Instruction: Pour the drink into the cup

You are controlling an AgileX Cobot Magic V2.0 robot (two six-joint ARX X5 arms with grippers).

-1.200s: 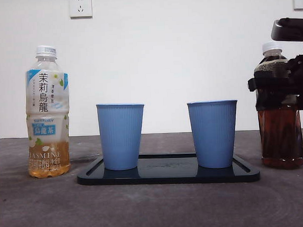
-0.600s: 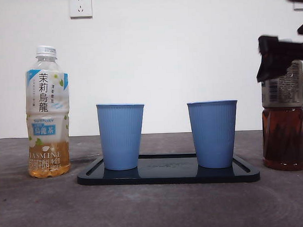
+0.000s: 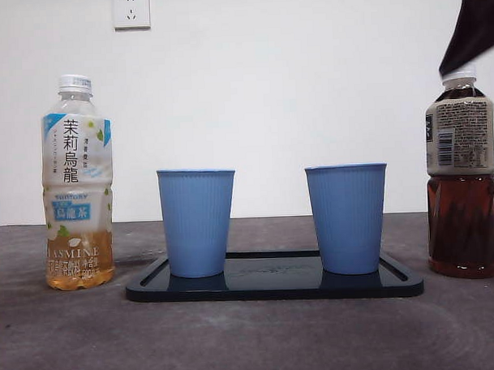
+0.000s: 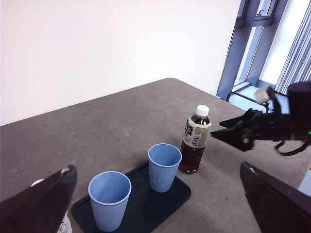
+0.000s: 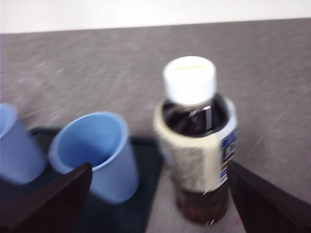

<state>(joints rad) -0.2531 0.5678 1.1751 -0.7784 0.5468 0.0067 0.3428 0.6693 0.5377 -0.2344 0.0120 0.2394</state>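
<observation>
Since a second earlier, the right gripper has been lifted off the dark tea bottle and drawn up to the top right corner of the front view, jaws spread wide with nothing between them. That bottle is left standing upright and capped on the table, just right of the tray, where both blue cups stand upright; nothing appears to have been poured, so uncapping, lifting and pouring all seem left to do. The jasmine tea bottle stands capped at far left, and the left gripper is held high above the table, jaws spread and empty.
</observation>
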